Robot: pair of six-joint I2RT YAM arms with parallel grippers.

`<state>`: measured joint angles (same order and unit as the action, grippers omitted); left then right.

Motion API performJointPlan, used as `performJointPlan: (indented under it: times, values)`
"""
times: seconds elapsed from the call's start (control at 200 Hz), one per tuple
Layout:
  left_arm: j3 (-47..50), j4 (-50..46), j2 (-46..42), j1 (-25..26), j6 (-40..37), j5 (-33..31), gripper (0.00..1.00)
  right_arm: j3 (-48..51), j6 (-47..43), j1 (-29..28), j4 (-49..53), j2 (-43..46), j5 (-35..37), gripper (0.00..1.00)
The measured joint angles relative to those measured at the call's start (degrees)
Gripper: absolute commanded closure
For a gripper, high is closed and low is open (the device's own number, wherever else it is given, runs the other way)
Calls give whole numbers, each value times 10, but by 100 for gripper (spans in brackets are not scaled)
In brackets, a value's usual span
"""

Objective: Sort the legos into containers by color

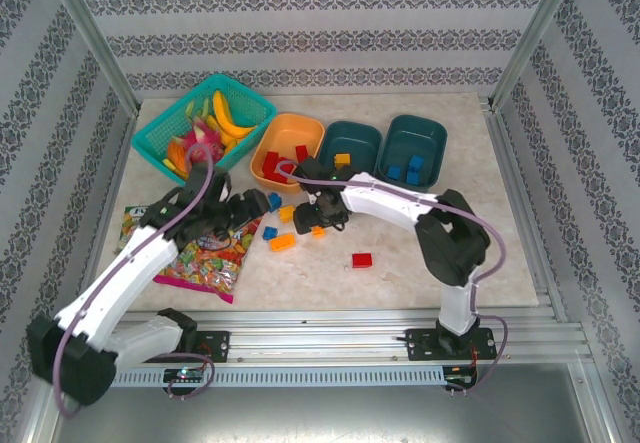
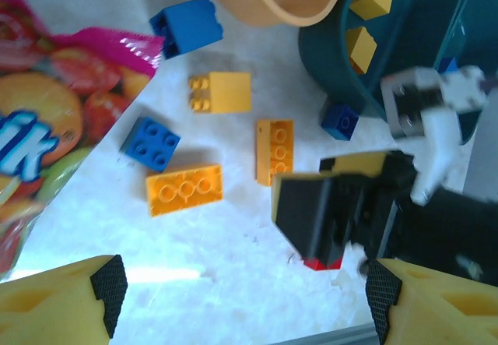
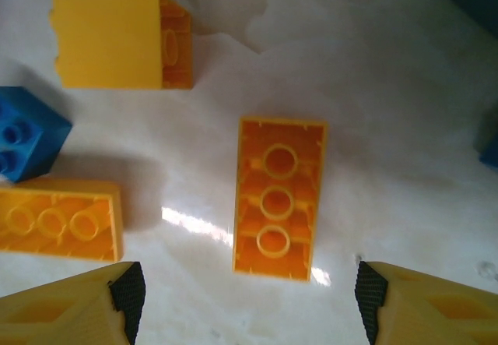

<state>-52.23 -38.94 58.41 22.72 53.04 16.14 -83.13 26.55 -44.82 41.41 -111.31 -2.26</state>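
In front of the orange tub (image 1: 283, 135), the sorting looked roughly half done. That tub already held a few red bricks (image 1: 275, 170). The middle teal tub (image 1: 352, 128), right beside it, held at least two sorted orange-yellow bricks (image 1: 342, 160), and the far teal tub (image 1: 420, 128), one place further right, held several sorted blue bricks (image 1: 413, 166). On the counter (image 1: 430, 263), just in front of the orange tub, a cluster lay unsorted: three loose orange-yellow bricks (image 2: 184, 189) and three loose blue bricks (image 2: 150, 142). A lone red brick (image 1: 362, 260) sat further forward and to the right, apart from the others. The right gripper (image 3: 249, 294) hung over this cluster with its jaws spread wide and empty. It was poised above a long orange-yellow brick (image 3: 278, 197) that lay hollow side up, untouched. The left gripper (image 2: 245, 289), also spread apart and holding nothing, hovered at the orange tub's front-left, near the candy bag (image 2: 39, 127). By my estimate, seven or more pieces were left to place, and the long orange-yellow one seemed the likeliest next pick, bound for the middle teal tub.
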Motion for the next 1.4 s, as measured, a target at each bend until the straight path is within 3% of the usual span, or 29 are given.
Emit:
performJointPlan:
  times: [0.18, 0.25, 0.375, 0.475, 0.714, 0.914, 1.234, 1.399]
  values:
    - [44, 0, -99, 1, 24, -1, 15, -33, -2, -3, 13, -62, 26, 39]
    - [45, 0, -110, 1, 28, -1, 15, -35, -3, -3, 20, -73, 34, 44]
    - [46, 0, -112, 1, 30, -1, 15, -43, -4, -3, 26, -91, 44, 63]
    - [46, 2, -111, 1, 30, 1, 16, -49, -6, -3, 27, -91, 51, 71]
    - [35, 56, -56, 17, 27, 36, 16, -45, -6, 9, 37, -20, 74, 72]
    - [-26, 126, 50, 46, 23, 61, 16, -73, 3, 92, 43, 50, 76, 72]
    - [-132, 209, 192, 50, 21, 69, 17, -263, 35, 193, 106, -131, 95, 71]
    - [-153, 220, 224, 50, 14, 74, 17, -325, 45, 208, 141, -208, 96, 57]
